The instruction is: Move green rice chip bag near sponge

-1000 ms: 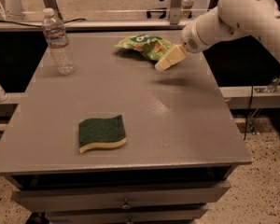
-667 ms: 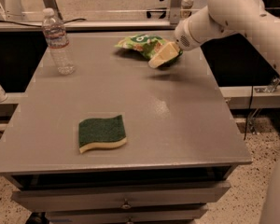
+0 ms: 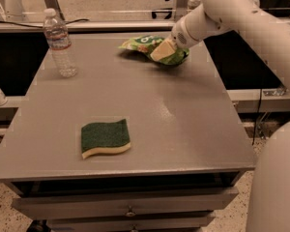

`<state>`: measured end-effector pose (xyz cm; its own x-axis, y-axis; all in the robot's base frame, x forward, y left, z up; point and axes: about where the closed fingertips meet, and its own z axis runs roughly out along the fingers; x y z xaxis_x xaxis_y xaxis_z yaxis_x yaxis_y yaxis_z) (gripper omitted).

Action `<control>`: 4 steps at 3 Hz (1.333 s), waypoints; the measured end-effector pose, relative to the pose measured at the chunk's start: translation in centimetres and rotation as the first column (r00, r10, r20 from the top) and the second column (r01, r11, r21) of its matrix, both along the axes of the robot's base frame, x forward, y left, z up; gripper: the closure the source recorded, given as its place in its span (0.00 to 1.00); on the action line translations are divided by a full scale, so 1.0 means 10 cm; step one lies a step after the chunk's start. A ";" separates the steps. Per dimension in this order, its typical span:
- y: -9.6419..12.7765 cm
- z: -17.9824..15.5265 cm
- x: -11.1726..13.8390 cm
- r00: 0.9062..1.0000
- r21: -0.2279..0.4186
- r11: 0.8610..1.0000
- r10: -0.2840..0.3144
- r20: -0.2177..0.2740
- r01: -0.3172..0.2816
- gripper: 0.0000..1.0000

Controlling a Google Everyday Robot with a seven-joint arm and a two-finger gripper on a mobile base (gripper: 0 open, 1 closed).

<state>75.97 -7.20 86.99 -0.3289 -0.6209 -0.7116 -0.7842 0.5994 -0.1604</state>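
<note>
Since a second ago the claw has slid left, over the right half of the green rice chip bag at the far side of the tabletop; whether it is apart or clamped cannot be told. The bag, the sponge near the front left and the water bottle at the far left have not moved, bag and sponge well apart. The bag's white lettering and the bottle's label cannot be made out, though the label seems to carry a reddish band.
</note>
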 end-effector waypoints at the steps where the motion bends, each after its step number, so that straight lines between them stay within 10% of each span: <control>1: -0.05 0.05 -0.02 1.000 -0.004 1.000 -0.013 0.010 0.013 0.61; 3: -0.23 0.34 -0.36 0.999 0.014 1.000 -0.027 0.021 0.027 1.00; 4: -0.29 0.52 -0.69 0.999 0.027 1.000 -0.005 0.036 0.004 1.00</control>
<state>69.09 -10.06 92.19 -0.3051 -0.6001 -0.7395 -0.7757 0.6071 -0.1726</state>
